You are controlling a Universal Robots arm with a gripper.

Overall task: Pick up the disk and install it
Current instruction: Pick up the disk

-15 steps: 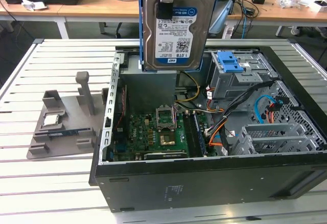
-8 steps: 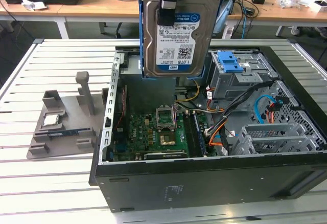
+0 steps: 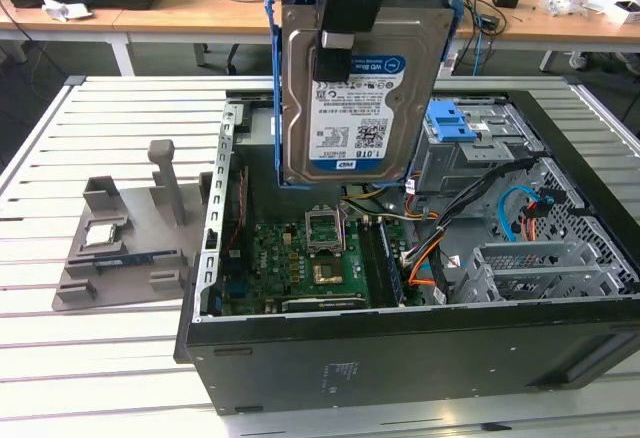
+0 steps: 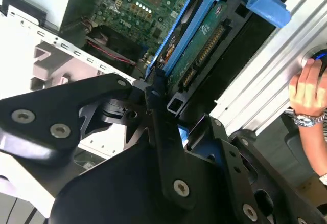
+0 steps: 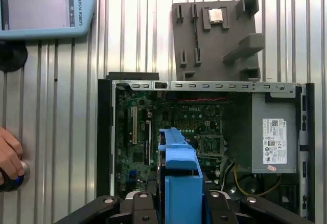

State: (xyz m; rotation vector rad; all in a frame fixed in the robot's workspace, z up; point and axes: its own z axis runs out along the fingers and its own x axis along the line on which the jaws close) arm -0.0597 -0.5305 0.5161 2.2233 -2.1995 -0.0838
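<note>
- In the second wrist view the pincer (image 4: 162, 96) is clenched on the disk (image 4: 199, 45), its black fingers closed across one end of the drive (the green circuit board and connector row face this camera).
- Judging by its metal body, the disk should handle as dense and rigid, with smooth faces that could slip. The bare board and connector look fragile, so the metal faces seem the safest hold.
- Its blue carrier (image 5: 180, 183) is thin plastic and probably flexes, so it is a poor place to squeeze.
- In the exterior view the disk hangs upright, label outward, above the open computer case (image 3: 400, 333) and clear of the motherboard (image 3: 300, 258).
- Further off, inside the case, sits the grey drive cage (image 3: 480, 158); the case rests on the slatted counter (image 3: 100, 358).
</note>
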